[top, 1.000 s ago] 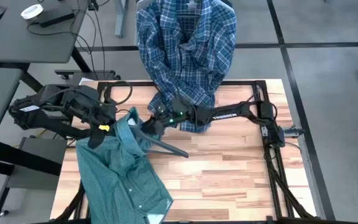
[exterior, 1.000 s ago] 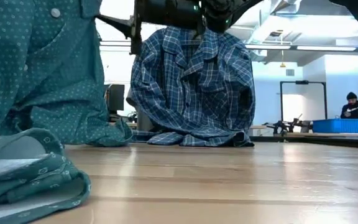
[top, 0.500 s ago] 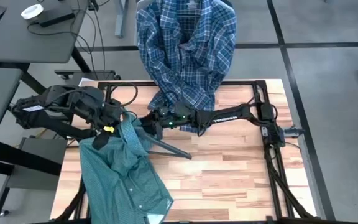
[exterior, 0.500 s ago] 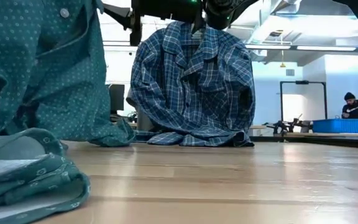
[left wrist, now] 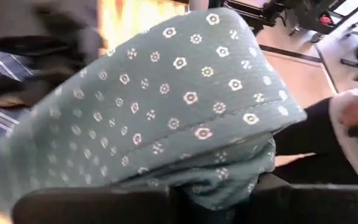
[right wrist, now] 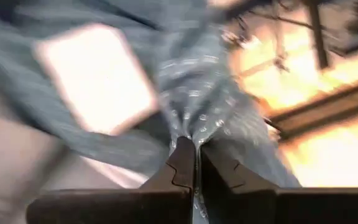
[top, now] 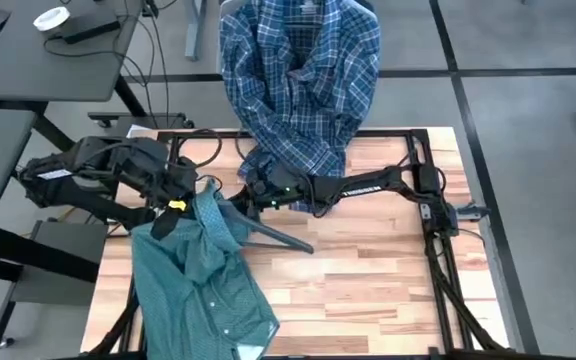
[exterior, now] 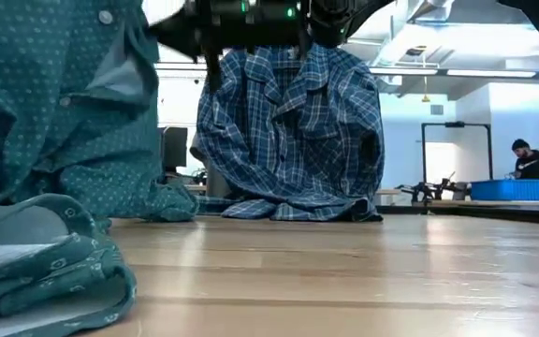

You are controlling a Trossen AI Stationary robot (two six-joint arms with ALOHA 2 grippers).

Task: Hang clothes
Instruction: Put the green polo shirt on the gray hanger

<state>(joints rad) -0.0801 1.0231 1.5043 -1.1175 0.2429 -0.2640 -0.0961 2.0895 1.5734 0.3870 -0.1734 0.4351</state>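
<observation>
The wooden plank desk (top: 368,270) sits inside a dark frame. At its nine-to-seven o'clock side the green shirt (top: 203,290) lies spread, its lower part spilling past the six o'clock edge. At twelve o'clock the hem of the blue-white plaid shirt (top: 298,160) rests bunched on the boards. A thin dark hanger (top: 273,238) lies near centre.

Even, diffuse overhead illumination in the high view; shadows beneath the arms on the counter (top: 368,260) are faint. In the low view, bright ceiling strip lights (exterior: 494,72) and pale walls backlight the scene, and the counter's near surface shows a soft sheen. The green shirt (exterior: 54,140) at close range is slightly soft, the arm above it motion-blurred. The right wrist view is strongly blurred; it shows overexposed orange and white patches behind the cloth.
</observation>
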